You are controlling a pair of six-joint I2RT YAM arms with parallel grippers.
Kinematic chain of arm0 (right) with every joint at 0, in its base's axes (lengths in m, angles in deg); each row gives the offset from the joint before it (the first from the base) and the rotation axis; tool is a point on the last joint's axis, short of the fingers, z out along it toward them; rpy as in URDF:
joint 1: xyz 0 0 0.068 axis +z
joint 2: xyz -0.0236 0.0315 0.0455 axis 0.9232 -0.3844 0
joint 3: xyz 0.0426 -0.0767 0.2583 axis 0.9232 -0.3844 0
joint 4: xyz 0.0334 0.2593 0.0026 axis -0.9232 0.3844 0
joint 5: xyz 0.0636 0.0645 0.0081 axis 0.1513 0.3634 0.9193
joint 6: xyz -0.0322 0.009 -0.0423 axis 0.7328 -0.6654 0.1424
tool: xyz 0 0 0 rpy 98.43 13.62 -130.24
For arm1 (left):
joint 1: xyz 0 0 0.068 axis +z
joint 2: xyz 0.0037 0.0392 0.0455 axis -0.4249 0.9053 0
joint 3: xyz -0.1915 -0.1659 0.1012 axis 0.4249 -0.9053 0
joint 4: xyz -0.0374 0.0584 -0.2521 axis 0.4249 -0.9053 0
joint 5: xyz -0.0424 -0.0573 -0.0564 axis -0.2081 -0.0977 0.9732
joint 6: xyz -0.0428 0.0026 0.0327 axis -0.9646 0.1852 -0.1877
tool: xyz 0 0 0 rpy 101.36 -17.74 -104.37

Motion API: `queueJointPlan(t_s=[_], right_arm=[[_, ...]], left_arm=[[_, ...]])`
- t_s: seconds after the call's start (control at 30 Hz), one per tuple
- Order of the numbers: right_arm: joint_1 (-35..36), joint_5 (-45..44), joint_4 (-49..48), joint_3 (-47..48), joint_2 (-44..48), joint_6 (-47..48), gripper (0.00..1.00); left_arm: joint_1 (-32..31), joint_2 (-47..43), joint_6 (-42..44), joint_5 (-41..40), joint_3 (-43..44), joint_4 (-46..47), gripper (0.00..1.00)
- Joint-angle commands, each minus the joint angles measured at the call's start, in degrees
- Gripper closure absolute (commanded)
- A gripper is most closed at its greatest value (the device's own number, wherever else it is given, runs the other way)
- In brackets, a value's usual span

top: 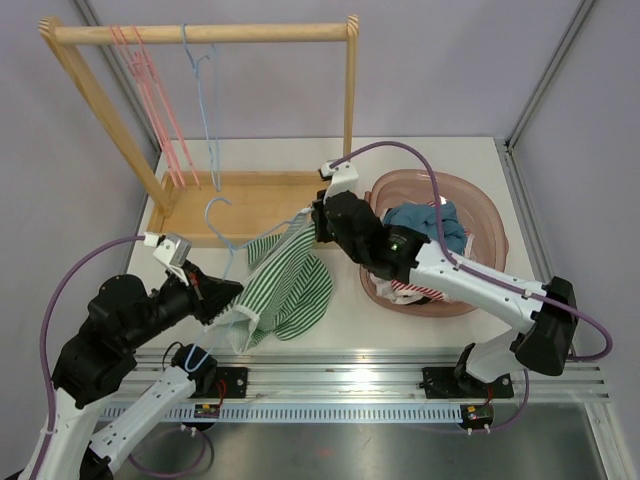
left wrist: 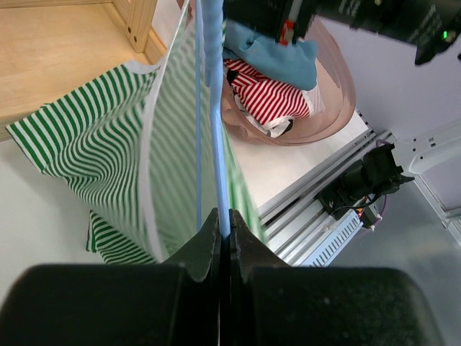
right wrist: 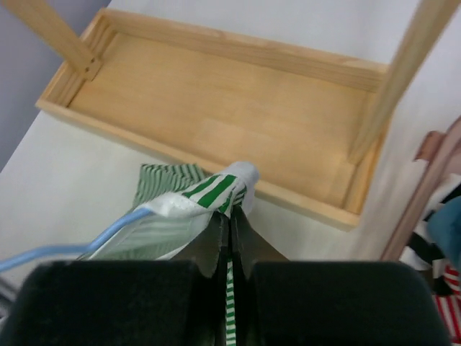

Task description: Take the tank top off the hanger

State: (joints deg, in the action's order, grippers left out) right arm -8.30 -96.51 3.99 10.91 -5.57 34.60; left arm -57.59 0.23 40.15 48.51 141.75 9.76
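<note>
Right now L gripper (left wrist: 224,229) is pinched tight on the blue hanger (left wrist: 215,122); R gripper (right wrist: 229,210) nips the green-striped tank top (top: 292,285) strap, garment stretched btwn them over the table (top: 430,155), beside pink basin (top: 482,205).

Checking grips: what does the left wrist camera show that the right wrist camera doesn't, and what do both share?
Only left wrist: the left gripper shut on the light blue wire hanger, plus the silver table-edge rail. Only right wrist: the spot where the right gripper is shut on the white-trimmed strap of the green-and-white striped tank top. Both: tank top, hanger, wooden rack base and pink plastic basin.
</note>
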Motion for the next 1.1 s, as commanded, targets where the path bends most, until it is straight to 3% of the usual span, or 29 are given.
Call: queueJointPlan(t_s=[0.0,0.33,0.57,0.77,0.9,1.07], right_arm=[[-6.43,-7.62,6.56,4.85,-0.98,1.86,1.0],[-10.49,4.86,7.54,6.26,-1.6,1.59,1.0],[-10.66,25.93,3.15,3.63,2.26,-1.73,1.0],[-10.57,40.44,-2.39,1.25,8.06,-6.57,1.0],[-10.49,47.4,-5.38,1.16,12.01,-9.56,1.0],[-10.4,60.3,-11.97,3.62,13.78,-14.74,1.0]], left_arm=[[0.01,-1.76,0.54,3.03,2.69,1.12,1.0],[0.01,-1.41,0.37,2.06,4.37,2.79,1.0],[0.02,-0.44,-2.27,9.17,3.22,13.59,1.0],[0.1,-0.53,-5.96,5.4,-0.28,31.85,1.0],[0.1,0.35,-5.35,0.48,-3.97,49.67,1.0],[0.01,8.15,-1.66,0.73,-4.43,63.07,1.0]])
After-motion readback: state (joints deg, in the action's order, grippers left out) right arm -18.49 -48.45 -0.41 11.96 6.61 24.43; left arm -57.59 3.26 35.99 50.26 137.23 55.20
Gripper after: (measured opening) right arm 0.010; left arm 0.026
